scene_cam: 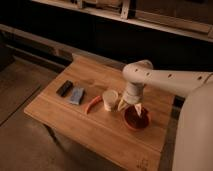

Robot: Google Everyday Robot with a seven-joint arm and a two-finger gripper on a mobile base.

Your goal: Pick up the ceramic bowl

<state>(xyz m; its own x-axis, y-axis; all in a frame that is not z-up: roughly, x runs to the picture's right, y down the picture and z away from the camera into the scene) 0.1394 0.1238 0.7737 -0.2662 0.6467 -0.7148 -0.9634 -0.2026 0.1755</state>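
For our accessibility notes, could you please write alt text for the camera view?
The arm's end effector hangs over the ceramic bowl on a wooden table. A cream cup stands beside the bowl; farther along lie an orange item, a blue packet and a black block.

We are hovering our gripper (131, 106) over the ceramic bowl (136, 120) — just beside the cream cup (110, 99) — on the wooden table (60, 114).

gripper (131, 106) above ceramic bowl (137, 120), cup (110, 99) crowding one side, others open
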